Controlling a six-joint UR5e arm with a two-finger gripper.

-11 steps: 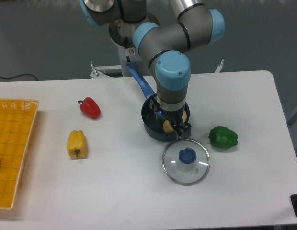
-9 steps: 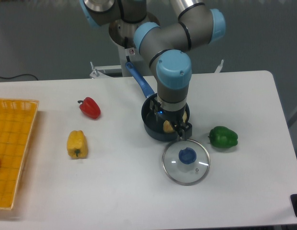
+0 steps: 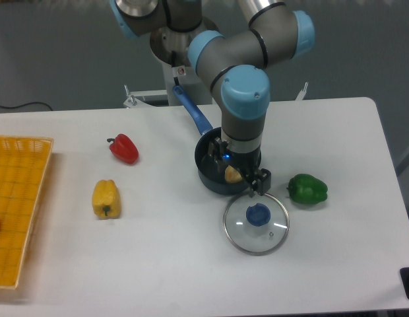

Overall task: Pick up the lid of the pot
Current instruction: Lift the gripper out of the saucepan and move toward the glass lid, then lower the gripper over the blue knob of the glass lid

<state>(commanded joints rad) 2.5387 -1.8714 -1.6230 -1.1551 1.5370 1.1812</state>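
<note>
The glass pot lid (image 3: 246,238) is seen by the fixed camera on the white counter (image 3: 145,264), just in front of the black saucepan (image 3: 219,184). It is laid flat with its blue knob (image 3: 258,214) upward, presumably so that a grip can be offered without any turning. Whether its rim is touched by the saucepan cannot be told.

The tool (image 3: 239,173) is held by the UR5e arm (image 3: 243,99) above the saucepan's near side, pointed downward. Its fingers are spread and nothing is seen to be gripped; this spacing is probably kept so that the knob can be straddled. The approach seems to be under way, and more reach toward the camera, then a lowering, are judged to be needed. If the descent is begun too soon, the saucepan's rim could be struck.

The saucepan's blue handle (image 3: 192,109) is angled away behind it, so the lid's side is left unobstructed by it. A light-brown item (image 3: 232,175) is contained inside. A green pepper (image 3: 307,189) is placed to the saucepan's right, while a red pepper (image 3: 125,149), a yellow pepper (image 3: 106,200) and an orange crate (image 3: 16,214) are set to its left.
</note>
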